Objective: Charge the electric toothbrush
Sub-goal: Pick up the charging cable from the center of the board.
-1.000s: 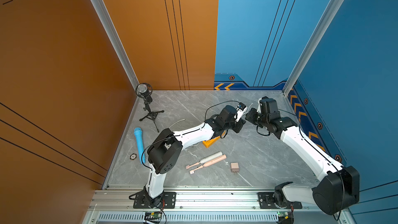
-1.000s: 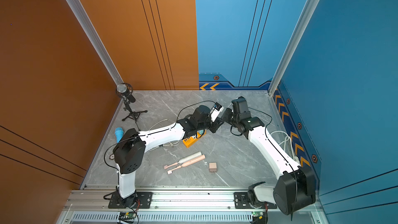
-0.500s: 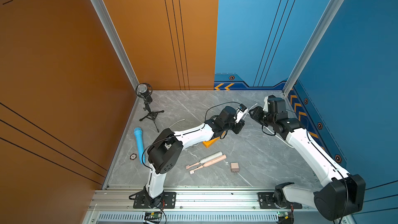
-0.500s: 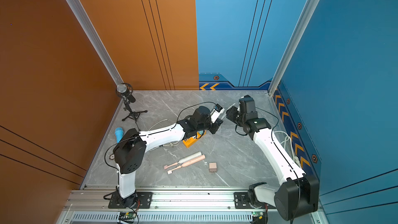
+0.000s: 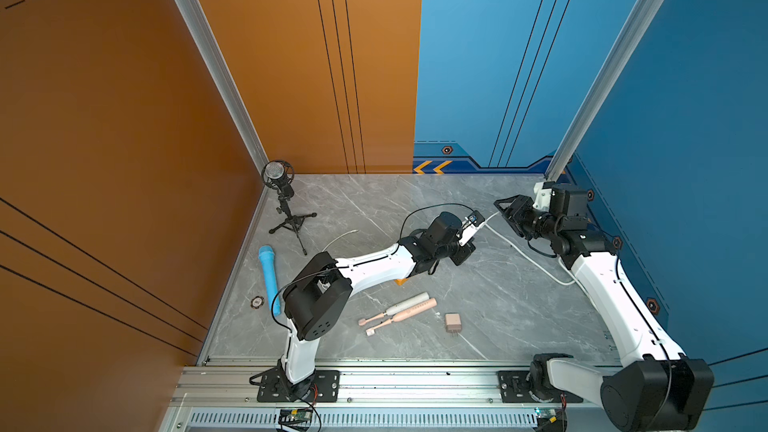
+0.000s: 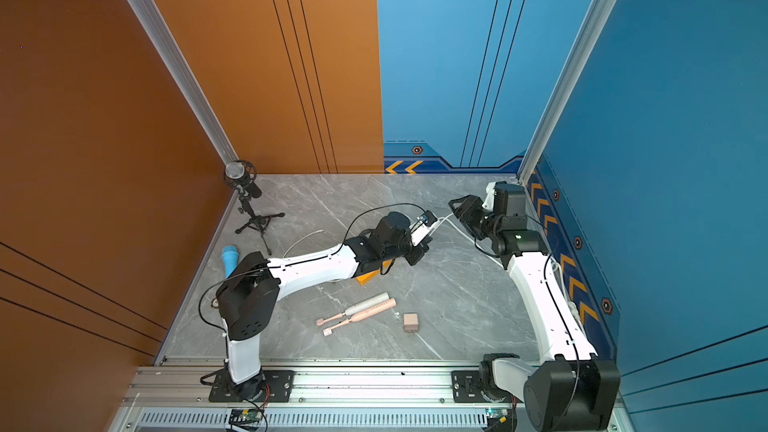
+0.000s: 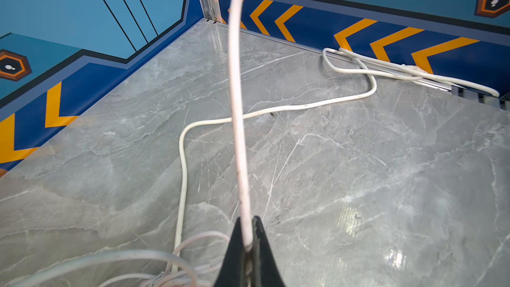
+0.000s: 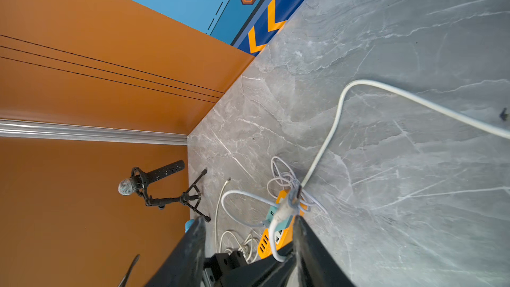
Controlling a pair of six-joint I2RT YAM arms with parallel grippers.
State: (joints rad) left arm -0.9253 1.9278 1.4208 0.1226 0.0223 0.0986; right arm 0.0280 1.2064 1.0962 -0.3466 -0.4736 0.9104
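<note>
The left gripper has its jaws pressed together on a thick white cable, pinching it a little way back from its end. The free length rises out from the jaws toward the right gripper. The right jaws stand spread. The cable's end shows between them in the right wrist view, but whether it touches either finger cannot be told. In both top views the two grippers sit close together, raised over the far side of the table.

The pink toothbrush and white toothbrush lie side by side near the table's front, well apart from both grippers, with the adapter just beside them. The orange power strip lies under the left arm, largely hidden by it, amid tangled thin cords. A mic stand and blue microphone are at the left edge.
</note>
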